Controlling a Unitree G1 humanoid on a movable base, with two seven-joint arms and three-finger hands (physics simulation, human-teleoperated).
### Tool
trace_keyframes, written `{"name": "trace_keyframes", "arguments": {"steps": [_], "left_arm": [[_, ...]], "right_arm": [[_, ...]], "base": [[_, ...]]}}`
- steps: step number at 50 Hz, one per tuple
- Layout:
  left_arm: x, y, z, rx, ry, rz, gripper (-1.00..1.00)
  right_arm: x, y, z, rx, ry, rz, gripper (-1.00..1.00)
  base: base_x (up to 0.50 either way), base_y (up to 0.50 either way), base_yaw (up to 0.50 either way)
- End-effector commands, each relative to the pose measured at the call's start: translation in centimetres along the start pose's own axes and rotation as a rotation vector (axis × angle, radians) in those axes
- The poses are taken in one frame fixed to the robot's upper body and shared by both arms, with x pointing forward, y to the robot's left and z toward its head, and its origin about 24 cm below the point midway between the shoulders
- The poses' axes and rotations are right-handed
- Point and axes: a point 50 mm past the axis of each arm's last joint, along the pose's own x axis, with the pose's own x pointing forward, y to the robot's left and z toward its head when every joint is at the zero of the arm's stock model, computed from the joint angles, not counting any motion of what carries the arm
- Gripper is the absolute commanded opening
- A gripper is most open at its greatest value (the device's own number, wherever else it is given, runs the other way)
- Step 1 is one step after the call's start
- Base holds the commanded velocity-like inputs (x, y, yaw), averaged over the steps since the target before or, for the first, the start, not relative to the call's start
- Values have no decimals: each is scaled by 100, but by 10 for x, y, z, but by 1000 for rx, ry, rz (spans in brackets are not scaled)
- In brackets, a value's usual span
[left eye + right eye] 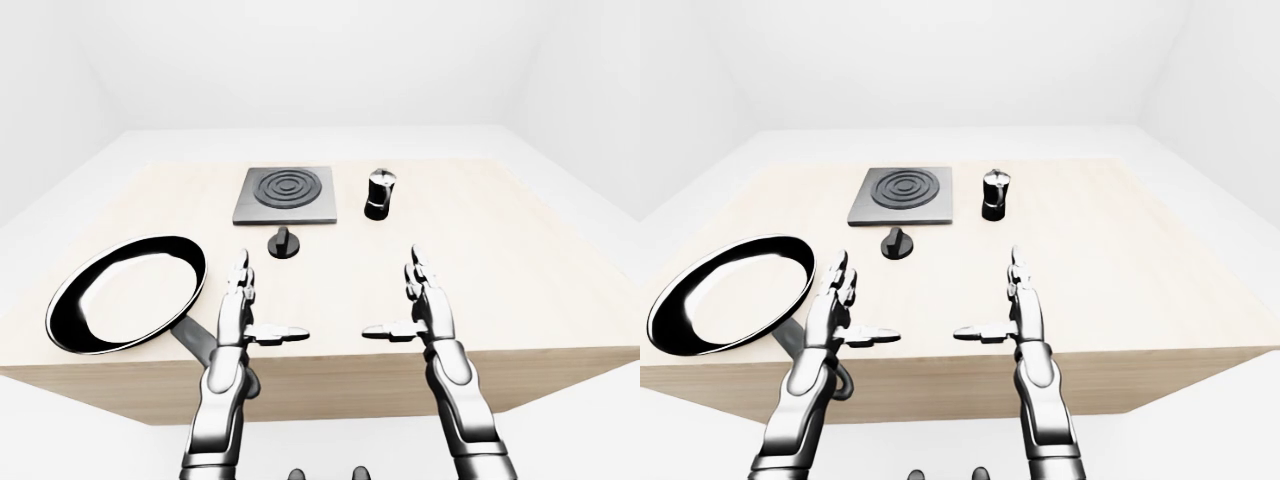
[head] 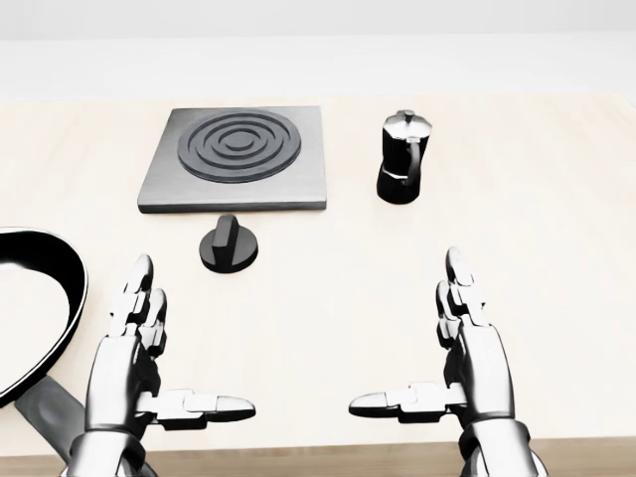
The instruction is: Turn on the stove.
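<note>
1. Just below the stove's lower edge in the head view sits the knob, a round black dial on the bare table, close to the plate but not touching it.
2. A raised bar crosses the knob's top. Its long axis runs nearly up and down the head view, toward the stove at one end and the robot at the other, with perhaps a slight tilt. I judge this to be the off position, since the coils look dark.
3. The stove is a flat grey square with concentric rings, lying above the knob in the view.
4. From the left hand the knob lies up and a little to the right in the head view, near. From the right hand it lies up and well to the left, clearly farther. The left hand is the nearer, and I judge it the natural one to reach and twist the bar.
5. Both hands are empty, fingers straight and pointing up the view, thumbs stretched inward toward each other, gripping nothing.
6. A moka pot stands upright to the right of the stove, apart from it and clear of a left-hand reach.
7. A pan lies at the left, its handle passing near the left forearm, which may brush it.
</note>
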Motion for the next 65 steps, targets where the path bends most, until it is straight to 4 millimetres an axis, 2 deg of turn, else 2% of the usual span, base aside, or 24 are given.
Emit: {"name": "trace_keyframes", "arguments": {"steps": [1, 30, 65], "left_arm": [[-1, 7, 0, 4, -4, 4, 100], [-1, 6, 0, 7, -3, -3, 100], [-1, 7, -2, 3, 6, -1, 100]], "right_arm": [[-1, -5, 0, -10, -4, 9, 100], [-2, -5, 1, -14, -8, 10, 100], [-2, -5, 0, -12, -3, 8, 100]], "base": [[0, 0, 0], [0, 0, 0], [31, 0, 0]]}}
